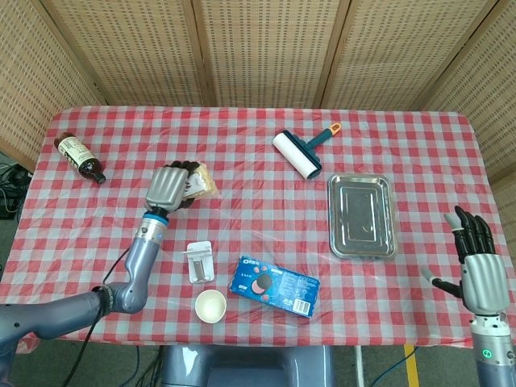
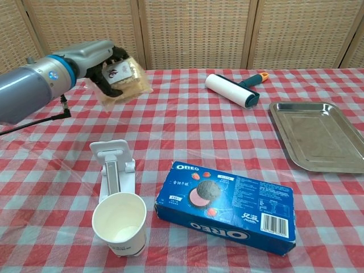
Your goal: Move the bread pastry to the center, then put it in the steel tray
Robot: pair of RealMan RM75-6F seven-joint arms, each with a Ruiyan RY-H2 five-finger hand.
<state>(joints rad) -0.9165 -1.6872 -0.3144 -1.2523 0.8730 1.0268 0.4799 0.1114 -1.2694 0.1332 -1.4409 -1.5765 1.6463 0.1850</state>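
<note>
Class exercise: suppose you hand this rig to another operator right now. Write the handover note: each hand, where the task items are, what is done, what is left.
Left hand: grips the bread pastry, lifted above the table's left side.
Right hand: open, holds nothing, by the table's right edge.
Steel tray: empty, on the right side.
Done: pastry picked up.
Left: set it at the center, then place it in the tray.

Table (image 1: 242,145) covered with red-and-white checked cloth. Woven rattan screen panels (image 1: 258,48) stand behind it. Grey floor (image 1: 16,181) at left, with cables.
</note>
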